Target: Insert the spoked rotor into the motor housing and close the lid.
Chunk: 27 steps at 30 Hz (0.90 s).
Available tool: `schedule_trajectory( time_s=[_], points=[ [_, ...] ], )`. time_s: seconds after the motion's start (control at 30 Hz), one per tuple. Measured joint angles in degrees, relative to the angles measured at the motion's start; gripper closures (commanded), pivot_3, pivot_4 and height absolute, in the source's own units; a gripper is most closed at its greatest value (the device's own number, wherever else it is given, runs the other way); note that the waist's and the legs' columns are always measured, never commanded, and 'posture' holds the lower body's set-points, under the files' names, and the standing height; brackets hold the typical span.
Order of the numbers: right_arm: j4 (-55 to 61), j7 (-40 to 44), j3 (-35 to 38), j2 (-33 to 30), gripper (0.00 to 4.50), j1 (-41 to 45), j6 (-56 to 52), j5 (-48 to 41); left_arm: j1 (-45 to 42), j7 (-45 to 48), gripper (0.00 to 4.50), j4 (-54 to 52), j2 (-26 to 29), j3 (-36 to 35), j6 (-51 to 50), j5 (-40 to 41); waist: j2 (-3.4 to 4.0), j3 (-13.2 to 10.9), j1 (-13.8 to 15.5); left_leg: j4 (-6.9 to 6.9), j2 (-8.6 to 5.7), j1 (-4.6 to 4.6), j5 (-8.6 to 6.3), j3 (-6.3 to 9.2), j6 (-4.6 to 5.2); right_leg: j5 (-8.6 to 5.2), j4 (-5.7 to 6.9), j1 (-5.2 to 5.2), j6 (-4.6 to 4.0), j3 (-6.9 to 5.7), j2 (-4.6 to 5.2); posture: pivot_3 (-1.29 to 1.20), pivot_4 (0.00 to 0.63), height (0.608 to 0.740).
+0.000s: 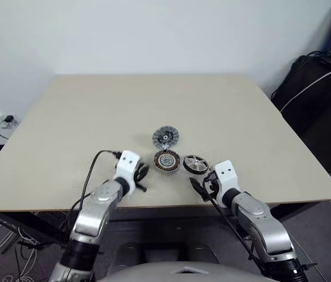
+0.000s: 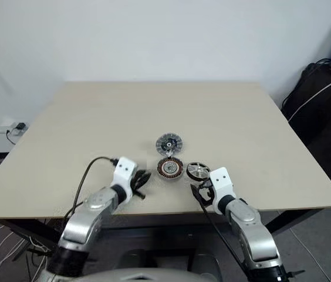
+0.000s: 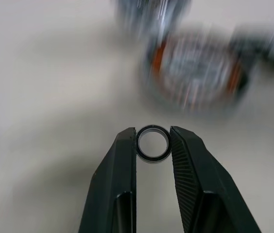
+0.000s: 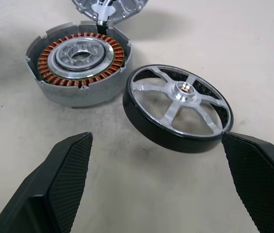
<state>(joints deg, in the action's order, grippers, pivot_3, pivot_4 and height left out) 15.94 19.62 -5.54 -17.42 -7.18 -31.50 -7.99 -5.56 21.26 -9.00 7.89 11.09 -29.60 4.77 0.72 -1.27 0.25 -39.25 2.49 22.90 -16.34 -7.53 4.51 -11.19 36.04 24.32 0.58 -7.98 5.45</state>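
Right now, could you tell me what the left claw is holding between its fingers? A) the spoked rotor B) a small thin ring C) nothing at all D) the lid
B: in the left wrist view the left claw is shut on a small thin ring, while the spoked rotor lies on the table beside the motor housing, in front of the open right claw.

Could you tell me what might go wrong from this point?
1. The left gripper pinches a small ring only at its fingertips; it could slip out.
2. The open right gripper faces the rotor, which lies beside the housing; closing may nudge both.
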Motion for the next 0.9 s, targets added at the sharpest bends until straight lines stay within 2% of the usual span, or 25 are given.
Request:
schedule_trajectory(
  time_s=[0.2,0.43,0.67,0.9],
  points=[
    [-0.15,-0.31,-0.23,0.66,0.0,0.02,0.12,0.49,-8.37,1.1,3.83,13.61,-2.22,3.73,4.76,-1.94,0.01,0.01,-0.27,0.01,0.01,0.04,0.18,-0.02,0.26,0.01,0.02,-0.23,0.01,0.02,-0.37,0.0,0.0,0.74],
    [0.37,-1.35,-0.09,2.09,0.0,-1.38,0.3,0.63,-15.28,0.88,3.83,29.68,-5.79,2.84,10.29,-2.46,-0.06,-0.03,-0.29,-0.07,-0.01,0.04,0.12,0.05,0.23,0.03,0.0,-0.04,0.06,0.01,-0.31,0.0,0.0,0.74],
    [0.57,-2.42,0.2,2.42,0.0,-2.29,0.46,0.65,-19.46,1.47,3.83,38.19,-7.69,1.82,13.86,-2.49,-0.07,-0.04,-0.49,-0.06,-0.02,0.07,0.15,0.04,0.33,0.04,0.0,-0.02,0.07,0.0,-0.3,0.0,0.0,0.74],
    [0.59,-2.87,0.77,2.53,0.0,-2.36,0.98,0.65,-19.55,2.61,1.48,39.51,-7.64,1.97,13.81,-3.56,-0.08,-0.05,-0.78,-0.07,-0.02,0.07,0.14,0.04,0.33,0.04,0.0,-0.01,0.07,0.01,-0.29,0.0,0.0,0.74]
  ],
)
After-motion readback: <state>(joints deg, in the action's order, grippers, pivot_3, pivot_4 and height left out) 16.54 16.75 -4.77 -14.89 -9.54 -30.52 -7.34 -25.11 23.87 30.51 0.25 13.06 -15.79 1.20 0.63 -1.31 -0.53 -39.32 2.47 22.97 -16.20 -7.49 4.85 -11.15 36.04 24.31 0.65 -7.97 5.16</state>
